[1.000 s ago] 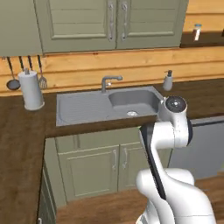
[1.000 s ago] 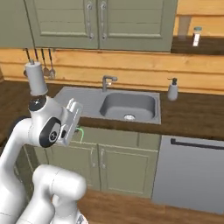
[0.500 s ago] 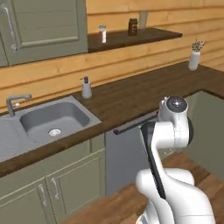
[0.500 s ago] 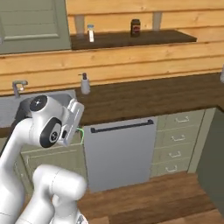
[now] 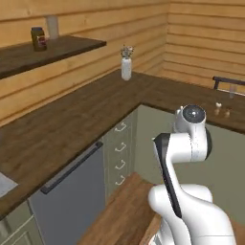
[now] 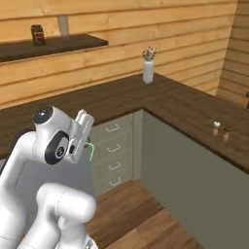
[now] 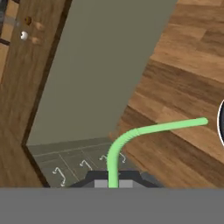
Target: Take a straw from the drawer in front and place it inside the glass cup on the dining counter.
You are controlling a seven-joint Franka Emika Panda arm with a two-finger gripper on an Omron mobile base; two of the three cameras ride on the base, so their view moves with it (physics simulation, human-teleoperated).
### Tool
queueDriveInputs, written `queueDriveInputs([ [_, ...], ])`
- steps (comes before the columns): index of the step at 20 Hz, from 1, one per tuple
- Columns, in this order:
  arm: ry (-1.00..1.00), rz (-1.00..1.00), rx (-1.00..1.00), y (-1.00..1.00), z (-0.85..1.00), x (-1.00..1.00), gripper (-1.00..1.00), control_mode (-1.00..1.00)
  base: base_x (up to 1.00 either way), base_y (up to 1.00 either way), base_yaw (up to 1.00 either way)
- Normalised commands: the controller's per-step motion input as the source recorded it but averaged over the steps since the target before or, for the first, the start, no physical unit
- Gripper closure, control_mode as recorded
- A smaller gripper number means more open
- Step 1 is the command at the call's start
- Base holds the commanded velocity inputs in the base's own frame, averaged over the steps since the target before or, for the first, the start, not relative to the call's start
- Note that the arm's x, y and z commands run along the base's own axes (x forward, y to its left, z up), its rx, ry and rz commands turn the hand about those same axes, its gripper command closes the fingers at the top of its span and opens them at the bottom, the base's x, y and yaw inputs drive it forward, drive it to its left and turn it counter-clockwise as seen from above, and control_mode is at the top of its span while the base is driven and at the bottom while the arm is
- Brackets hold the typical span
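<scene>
One bendy green plastic straw was pinched in the end effector, its clenched fingers low in the hand view, the bent end reaching over the wooden floor. From the right base, the straw hung beside the white arm, near the pale green drawers under the dark wood counter.

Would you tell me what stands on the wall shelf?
On the shelf stand a dark jar and a pale container beside it. Its left end runs out of frame.
</scene>
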Motion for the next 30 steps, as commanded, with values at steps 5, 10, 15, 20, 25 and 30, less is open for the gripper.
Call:
queueDriveInputs([
  [5, 0.0, 0.0, 0.0, 0.0, 0.0, 0.0, 1.0, 1.0, 0.24, -1.0, -0.52],
  [10, 0.0, 0.0, 0.0, 0.0, 0.0, 0.0, 1.0, 1.0, 0.11, -1.0, -0.45],
  [15, 0.0, 0.0, 0.0, 0.0, 0.0, 0.0, 1.0, 1.0, 0.0, -1.0, -0.39],
  [20, 0.0, 0.0, 0.0, 0.0, 0.0, 0.0, 1.0, 1.0, 0.0, -1.0, -0.38],
  [25, 0.0, 0.0, 0.0, 0.0, 0.0, 0.0, 1.0, 1.0, 0.0, -1.0, -0.33],
  [30, 0.0, 0.0, 0.0, 0.0, 0.0, 0.0, 1.0, 1.0, 0.15, -1.0, -0.27],
])
